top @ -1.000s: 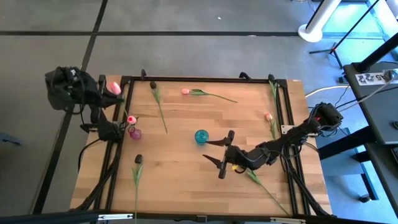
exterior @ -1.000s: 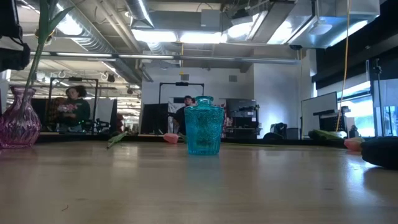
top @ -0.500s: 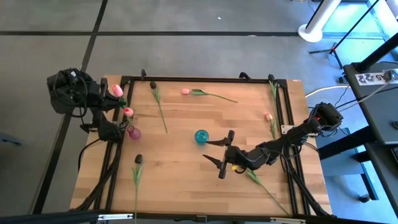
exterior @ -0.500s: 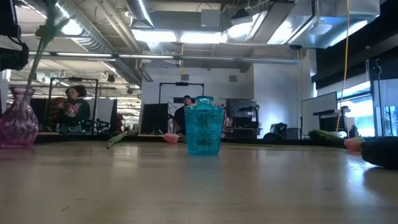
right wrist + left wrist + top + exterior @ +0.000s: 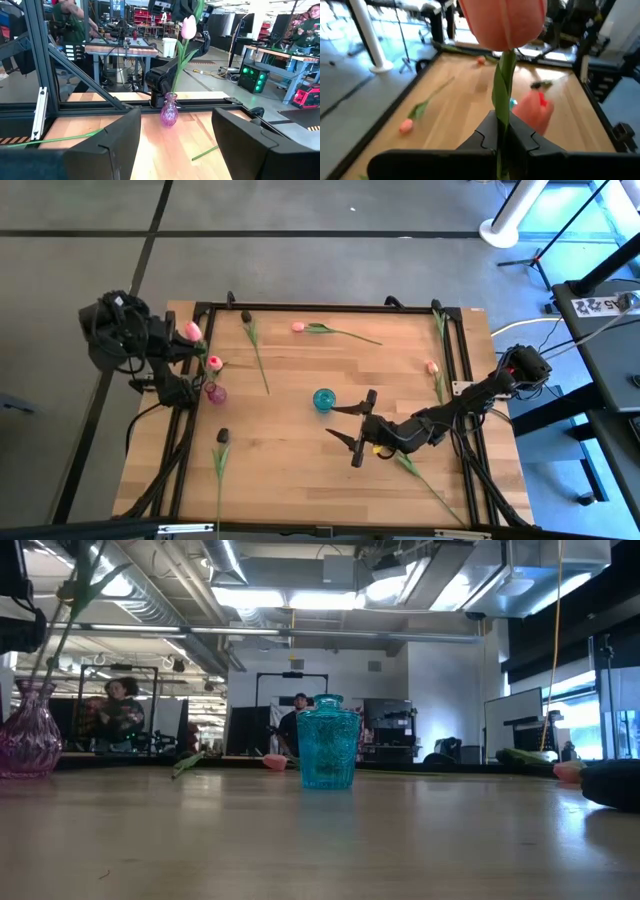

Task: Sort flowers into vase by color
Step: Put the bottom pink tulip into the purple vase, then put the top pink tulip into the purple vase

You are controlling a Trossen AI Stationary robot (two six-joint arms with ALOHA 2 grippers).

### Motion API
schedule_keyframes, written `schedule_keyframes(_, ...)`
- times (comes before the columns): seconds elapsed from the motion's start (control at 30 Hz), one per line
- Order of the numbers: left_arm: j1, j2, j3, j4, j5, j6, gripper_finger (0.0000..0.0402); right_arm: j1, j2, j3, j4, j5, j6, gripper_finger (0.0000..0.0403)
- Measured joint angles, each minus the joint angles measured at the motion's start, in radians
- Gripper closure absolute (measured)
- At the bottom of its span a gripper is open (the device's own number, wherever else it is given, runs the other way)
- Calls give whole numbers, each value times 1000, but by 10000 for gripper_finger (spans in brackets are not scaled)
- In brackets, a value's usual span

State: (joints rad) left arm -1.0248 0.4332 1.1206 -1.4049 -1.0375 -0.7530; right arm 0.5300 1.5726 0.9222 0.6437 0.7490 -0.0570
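My left gripper (image 5: 176, 346) is raised over the table's far-left corner, shut on a pink tulip whose bud (image 5: 190, 332) stands just above the fingers (image 5: 485, 137). Below it the pink glass vase (image 5: 216, 393) holds another pink tulip (image 5: 214, 363); the right wrist view shows that vase (image 5: 170, 112) and bloom (image 5: 188, 27). The teal vase (image 5: 323, 399) stands at mid-table. My right gripper (image 5: 335, 422) is part open and raised well above the table, touching nothing. Loose on the wood lie two dark tulips (image 5: 246, 316) (image 5: 222, 436) and two pink ones (image 5: 298, 327) (image 5: 432, 367). My left gripper pinches the pink tulip's stem (image 5: 504, 107) between its two fingers, a short way below the bud (image 5: 502, 22). The stem runs between the fingers and on past them, with the bud upright. The tulip is lifted clear of the table; its lower end is hidden.
A green stem (image 5: 430, 488) lies partly under my right arm near the table's near-right corner. Black rails (image 5: 320, 307) frame the table. Bare wood lies in the near middle (image 5: 290, 480). People and workbenches show in the room beyond (image 5: 115, 720).
My left gripper has carried the pink tulip a little toward the table's right and near side, closer to the pink vase, staying shut. The tulip in the vase has swayed slightly. In the low view a second stem now shows above the vase.
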Motion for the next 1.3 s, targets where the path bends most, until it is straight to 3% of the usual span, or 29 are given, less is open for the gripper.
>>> schedule_keyframes(0.13,0,0,-18,-3,21,-51,387,0,0,0,-17,-23,1,158)
schedule_keyframes(0.3,0,0,-18,-1,27,-83,362,-2,0,0,-66,-146,3,158)
schedule_keyframes(0.53,0,0,-18,-72,68,-196,326,-22,0,0,-81,-159,1,157)
schedule_keyframes(0.7,2,0,-18,-159,172,-256,310,-29,0,0,-98,-159,5,156)
schedule_keyframes(0.93,37,0,1,-166,239,-266,295,-36,0,0,-99,-159,8,156)
schedule_keyframes(1.3,110,0,183,-166,517,-250,288,-190,0,0,-101,-157,101,156)
